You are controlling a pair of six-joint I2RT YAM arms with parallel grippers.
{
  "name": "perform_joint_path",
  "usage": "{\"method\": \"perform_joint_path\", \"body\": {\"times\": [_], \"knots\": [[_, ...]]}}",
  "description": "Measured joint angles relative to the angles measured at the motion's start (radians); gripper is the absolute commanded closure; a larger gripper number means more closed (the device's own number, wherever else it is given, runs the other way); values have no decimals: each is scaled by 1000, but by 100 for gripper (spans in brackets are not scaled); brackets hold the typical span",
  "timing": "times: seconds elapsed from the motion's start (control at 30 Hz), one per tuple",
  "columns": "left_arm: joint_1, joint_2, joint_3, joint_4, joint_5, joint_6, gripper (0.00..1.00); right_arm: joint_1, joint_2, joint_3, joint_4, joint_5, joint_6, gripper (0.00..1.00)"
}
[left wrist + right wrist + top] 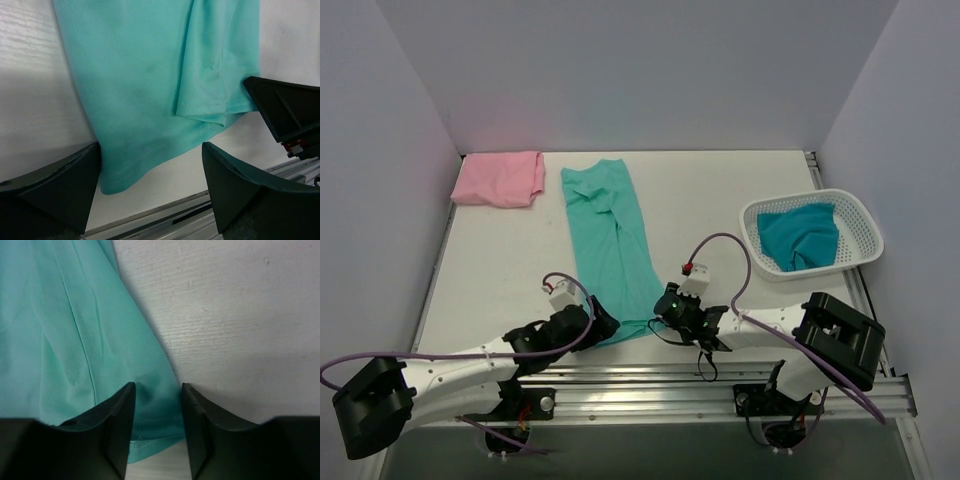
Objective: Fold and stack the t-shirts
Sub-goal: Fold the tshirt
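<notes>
Looking at the near edge first, both arms sat at the bottom hem of the mint-green t-shirt (pixel 610 235), so my guess was the crosswise fold was the step in hand. The tee was already narrowed into a long strip, and carrying the two hem corners up toward the collar seemed like what came next. The left gripper (pixel 150 170) was spread wide and holding nothing, one finger either side of the hem's near-left corner, low over the table (pixel 720 190). The right gripper (pixel 157 410) was only about halfway open, its fingers (pixel 117 425) straddling the other hem corner with cloth in the gap, but I couldn't see a real pinch yet. The next move probably called for both to clamp evenly, else the strip would skew when lifted. Further back the strip ran straight away from the arms. Off to the right the teal t-shirt (pixel 800 236) lay bunched in the white mesh basket (pixel 863 225), not yet folded. In the far left corner the pink t-shirt (pixel 500 179) lay folded.
</notes>
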Motion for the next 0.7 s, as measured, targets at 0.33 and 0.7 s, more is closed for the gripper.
{"method": "perform_joint_path", "body": {"times": [0.33,0.7], "knots": [[-77,4,15,-70,-49,-45,39,-1,-5,-27,25,-17,-8,92],[-102,89,27,-79,-81,-58,97,-1,-19,-45,36,-18,-7,100]]}}
